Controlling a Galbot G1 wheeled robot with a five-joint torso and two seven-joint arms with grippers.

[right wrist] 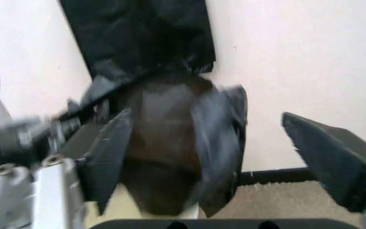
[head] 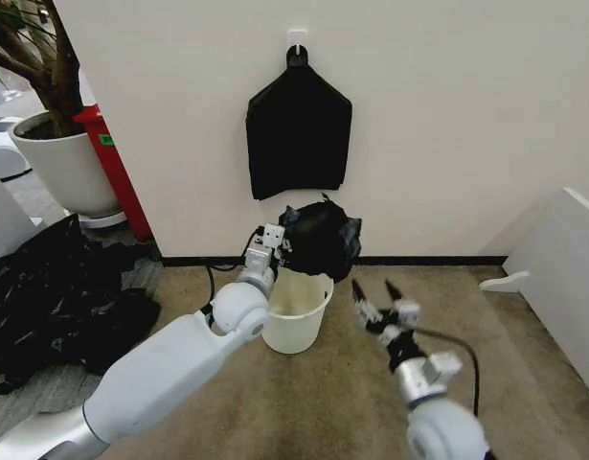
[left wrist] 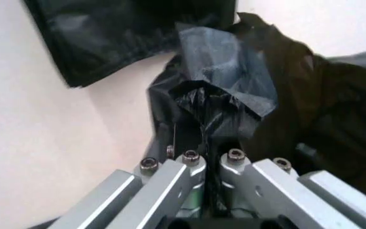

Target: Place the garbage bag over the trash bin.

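The garbage bag [head: 320, 240] is a crumpled glossy black bundle held just above the far rim of the cream-white trash bin [head: 296, 314]. My left gripper [head: 279, 240] is shut on a fold at the bag's left side. In the left wrist view that gripper [left wrist: 212, 155] pinches wrinkled black plastic, and the garbage bag [left wrist: 234, 90] billows beyond it. My right gripper [head: 373, 288] hovers open to the right of the bin, near rim height, apart from the bag. In the right wrist view the garbage bag [right wrist: 170, 143] hangs ahead of the spread fingers [right wrist: 110, 157].
A flat house-shaped black bundle [head: 299, 144] hangs on a wall hook right above the bin. A big black plastic heap [head: 55, 297] lies on the floor at the left, behind it a white plant pot [head: 64, 168]. White furniture [head: 562, 278] stands at the right.
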